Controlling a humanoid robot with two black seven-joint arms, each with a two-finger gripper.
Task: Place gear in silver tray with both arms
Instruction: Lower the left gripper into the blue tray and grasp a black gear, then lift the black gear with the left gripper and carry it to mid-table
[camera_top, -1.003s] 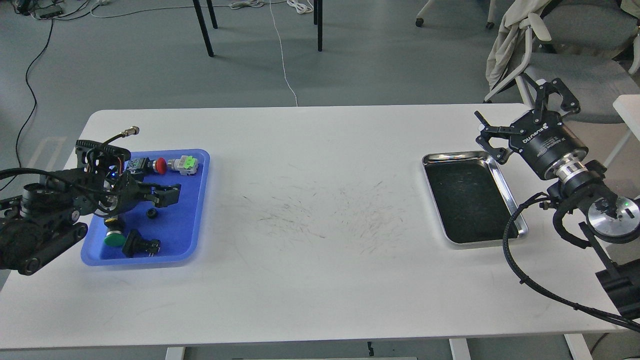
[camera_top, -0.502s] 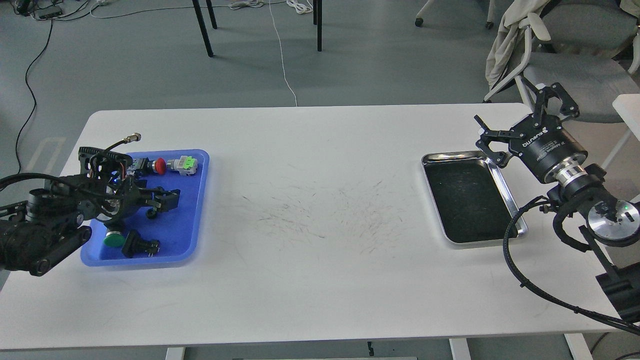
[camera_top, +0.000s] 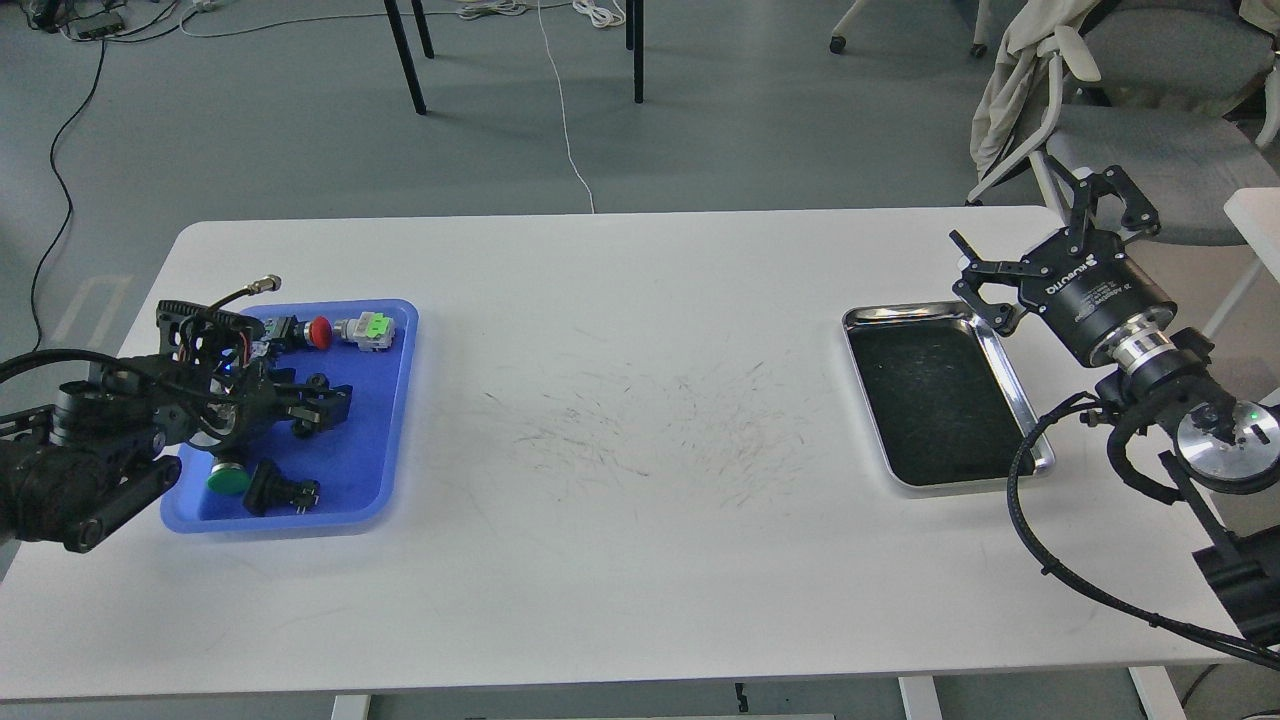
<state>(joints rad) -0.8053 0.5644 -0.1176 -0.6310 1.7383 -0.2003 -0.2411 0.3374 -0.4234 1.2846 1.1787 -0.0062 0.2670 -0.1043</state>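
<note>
At table's right, silver tray (camera_top: 1012, 385) lies lengthwise front-to-back.

Even, diffuse overhead light fills the scene, bright with a cool cast. The white tabletop (camera_top: 640, 330) is well exposed, with only soft, faint shadows. The silver tray (camera_top: 1005, 360) rim shows small highlights. Focus is sharp throughout, with slight bowing toward the edges.

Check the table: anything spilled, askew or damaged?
Nothing spilled or broken. The white table has dark scuff marks at its centre. The silver tray sits slightly skewed to the table edge and is empty. Parts stay inside the blue tray.
</note>
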